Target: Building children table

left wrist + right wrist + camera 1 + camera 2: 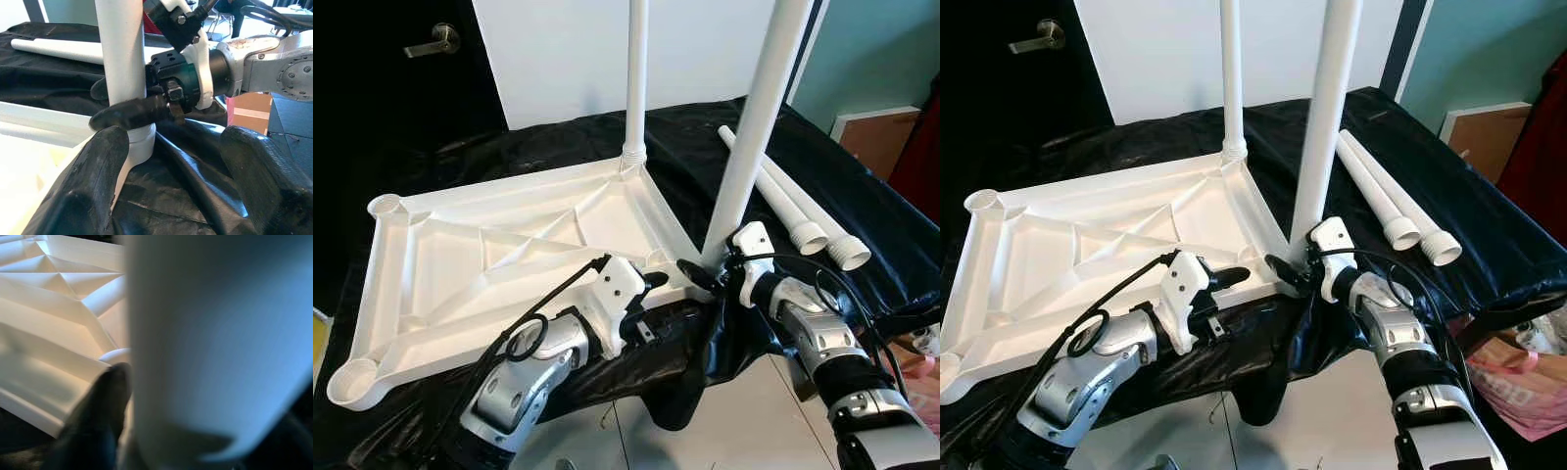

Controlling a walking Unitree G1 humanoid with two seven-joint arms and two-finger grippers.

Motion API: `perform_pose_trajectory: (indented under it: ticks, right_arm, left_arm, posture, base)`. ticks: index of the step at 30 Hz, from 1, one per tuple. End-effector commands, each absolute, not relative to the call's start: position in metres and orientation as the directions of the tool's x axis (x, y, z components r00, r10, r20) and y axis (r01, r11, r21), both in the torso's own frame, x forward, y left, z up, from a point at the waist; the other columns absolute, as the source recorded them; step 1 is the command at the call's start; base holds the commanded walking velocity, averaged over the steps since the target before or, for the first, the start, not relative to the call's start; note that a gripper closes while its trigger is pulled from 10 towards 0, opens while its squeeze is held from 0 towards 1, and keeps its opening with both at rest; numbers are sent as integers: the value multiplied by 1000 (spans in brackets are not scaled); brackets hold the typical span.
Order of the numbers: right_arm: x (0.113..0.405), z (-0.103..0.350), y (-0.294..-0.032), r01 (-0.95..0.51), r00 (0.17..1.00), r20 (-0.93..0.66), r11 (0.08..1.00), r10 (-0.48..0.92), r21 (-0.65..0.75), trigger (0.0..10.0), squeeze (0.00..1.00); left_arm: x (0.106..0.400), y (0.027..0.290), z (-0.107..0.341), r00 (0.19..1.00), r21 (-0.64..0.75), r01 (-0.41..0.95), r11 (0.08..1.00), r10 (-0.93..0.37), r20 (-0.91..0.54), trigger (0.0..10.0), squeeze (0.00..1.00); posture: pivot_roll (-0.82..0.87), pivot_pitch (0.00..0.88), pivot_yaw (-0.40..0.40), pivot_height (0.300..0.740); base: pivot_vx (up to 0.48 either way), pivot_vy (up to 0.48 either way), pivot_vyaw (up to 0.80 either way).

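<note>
A: Where is the white tabletop (489,264) lying?
B: It is lying upside down on a table draped in black cloth (862,211), its ribbed underside facing up. One leg (635,78) is standing upright in the far corner socket. The two sockets on the robot's left are standing open with nothing in them.

A: And the second leg?
B: The near leg (754,127) is standing at the corner nearest the robot, leaning slightly. The right gripper (697,274) is holding it low down, its black fingers (129,111) closing around the tube just above the socket.

A: What is the left gripper doing?
B: The left gripper (656,280) is sitting at the tabletop's near edge, just beside that same corner. In the left wrist view its fingers (98,181) are spreading wide, with the base of the leg near one of them and nothing between them.

A: Any other parts?
B: Two spare legs (803,211) are lying side by side on the cloth to the robot's right, apart from the tabletop. No writing is readable on any piece.
</note>
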State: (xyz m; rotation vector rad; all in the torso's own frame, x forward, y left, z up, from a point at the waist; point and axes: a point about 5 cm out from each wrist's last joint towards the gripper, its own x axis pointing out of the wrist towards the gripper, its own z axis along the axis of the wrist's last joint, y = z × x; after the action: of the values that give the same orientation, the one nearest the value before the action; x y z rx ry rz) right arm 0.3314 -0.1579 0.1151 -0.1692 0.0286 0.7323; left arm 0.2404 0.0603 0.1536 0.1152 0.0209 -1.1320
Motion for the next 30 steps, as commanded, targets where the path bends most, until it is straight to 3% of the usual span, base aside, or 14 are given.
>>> perform_pose_trajectory:
  ticks: [1, 5, 6, 8, 9, 20, 23, 30]
  right_arm:
    - [328, 108, -155, -690, 724, -107, 711, 682, -134, 0, 0]
    - [325, 102, -155, -693, 721, -120, 711, 683, -122, 0, 0]
    - [325, 101, -155, -688, 726, -125, 716, 677, -117, 4196, 0]
    - [325, 101, -155, -688, 726, -125, 716, 677, -117, 4196, 0]
    - [323, 98, -155, -666, 745, -123, 738, 655, -105, 10000, 0]
    - [321, 95, -155, -579, 815, -86, 809, 573, -104, 10000, 0]
    - [319, 94, -153, -468, 884, -65, 878, 463, -106, 10000, 0]
    - [315, 92, -144, -408, 913, -53, 908, 404, -96, 10000, 0]
  left_arm:
    - [240, 61, 154, 403, 88, 914, 397, -912, -78, 10000, 0]
    - [239, 61, 156, 412, 89, 910, 406, -908, -70, 10000, 0]
    - [239, 62, 156, 414, 88, 909, 408, -908, -68, 10000, 0]
    - [239, 62, 156, 414, 88, 909, 408, -908, -68, 10000, 0]
    - [236, 60, 155, 408, 80, 912, 402, -910, -70, 10000, 0]
    - [234, 59, 154, 392, 69, 919, 388, -917, -75, 10000, 0]
    - [231, 58, 152, 383, 57, 923, 380, -920, -80, 10000, 0]
    - [231, 57, 151, 382, 53, 924, 378, -921, -79, 10000, 0]
  posture:
    - [-21, 0, -30, 740]
    - [-16, 0, -34, 740]
    - [-22, 0, -31, 740]
    - [-22, 0, -31, 740]
    - [-34, 0, -25, 740]
    - [-49, 20, -18, 740]
    - [-57, 29, -19, 740]
    - [-56, 22, -15, 740]
  base:
    - [0, 0, 0]
    - [0, 0, 0]
    - [0, 0, 0]
    - [0, 0, 0]
    - [0, 0, 0]
    - [0, 0, 0]
    - [0, 0, 0]
    - [0, 0, 0]
